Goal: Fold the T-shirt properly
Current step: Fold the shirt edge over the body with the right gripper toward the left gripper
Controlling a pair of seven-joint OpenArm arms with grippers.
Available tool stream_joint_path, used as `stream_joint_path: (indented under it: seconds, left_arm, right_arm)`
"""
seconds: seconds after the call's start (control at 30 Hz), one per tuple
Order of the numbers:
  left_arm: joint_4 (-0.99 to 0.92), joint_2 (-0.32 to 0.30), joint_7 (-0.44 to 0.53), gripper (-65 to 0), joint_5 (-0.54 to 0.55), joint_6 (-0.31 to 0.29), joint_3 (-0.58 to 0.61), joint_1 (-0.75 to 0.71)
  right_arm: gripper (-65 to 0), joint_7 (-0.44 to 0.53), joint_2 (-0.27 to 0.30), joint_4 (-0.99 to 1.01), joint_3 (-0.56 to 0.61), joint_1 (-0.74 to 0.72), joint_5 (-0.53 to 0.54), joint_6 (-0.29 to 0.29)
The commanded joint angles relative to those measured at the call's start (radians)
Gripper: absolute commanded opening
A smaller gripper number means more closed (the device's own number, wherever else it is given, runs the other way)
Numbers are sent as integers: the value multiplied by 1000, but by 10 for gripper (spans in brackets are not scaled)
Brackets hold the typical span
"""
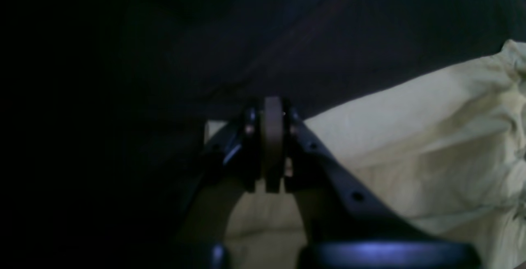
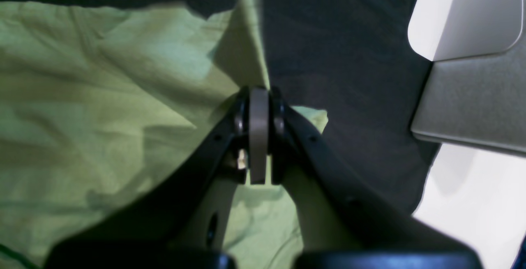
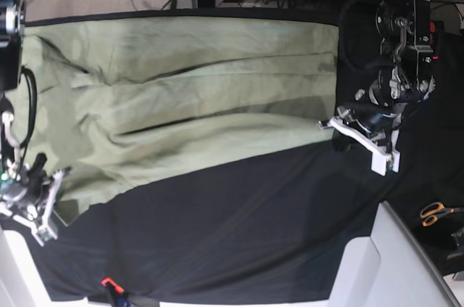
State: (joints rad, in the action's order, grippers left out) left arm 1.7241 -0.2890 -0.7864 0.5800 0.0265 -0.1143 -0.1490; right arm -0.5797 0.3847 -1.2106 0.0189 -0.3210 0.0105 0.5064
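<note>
Darkness fills most of our left wrist view; our left gripper (image 1: 272, 137) sits at centre frame with its jaws pressed together, pinching an edge of the T-shirt (image 1: 419, 137). Pale fabric runs from under the fingers out to the right edge of the frame, rumpled there, with the black table cloth (image 1: 287, 34) above it.

Over to our right wrist view: our right gripper (image 2: 259, 133) is clamped shut too, and a peak of the sage-green shirt rises from between its jaws toward the top centre. The rest of the shirt spreads across the left half of the frame in soft folds, black cloth lies to the right, and a white-grey panel (image 2: 472, 75) fills the right edge.

Now the base view. We see the shirt spread wide across the upper half of the table, long creases running left to right. At the right, our left gripper (image 3: 335, 124) holds the shirt's edge. At the lower left, our right gripper (image 3: 56, 175) grips the shirt's corner. Orange-handled scissors (image 3: 435, 213) lie at the far right edge.
</note>
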Motion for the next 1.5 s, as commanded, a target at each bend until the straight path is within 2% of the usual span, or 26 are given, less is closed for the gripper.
stream_joint_path:
  seconds: [0.0,0.07,0.2,0.33,0.5,0.8,0.93,1.1,1.47]
  left_arm:
    - [35,-13,11,-650,8,-3,-3,2]
    - [57,-16,8,-650,8,-3,-3,-8]
    - [63,-17,-35,-650,8,-3,-3,-13]
    - [63,-19,-32,-650,8,-3,-3,-34]
    - [63,-40,-31,-650,8,-7,-3,-62]
    - [66,-83,-31,-650,10,-9,-2,-97]
    - [83,-103,-31,-650,8,-9,67,-99]
    - [84,-102,-31,-650,8,-9,83,-107]
    - [86,-134,-29,-650,8,-9,81,-143]
  right_arm:
    - [-650,13,17,-44,-7,-7,4,-2]
    - [-650,-18,17,-84,-7,18,4,-4]
    - [-650,-155,17,-156,-7,58,4,-5]
    - [-650,-170,17,-228,-15,127,4,-5]
    - [-650,-251,15,-292,-126,204,4,-1]
    - [-650,-259,17,-326,-259,313,4,1]
    - [-650,-259,17,-331,-265,360,4,1]
    - [-650,-265,7,-389,-267,426,4,-5]
    - [-650,-411,-10,-541,-270,500,4,-5]
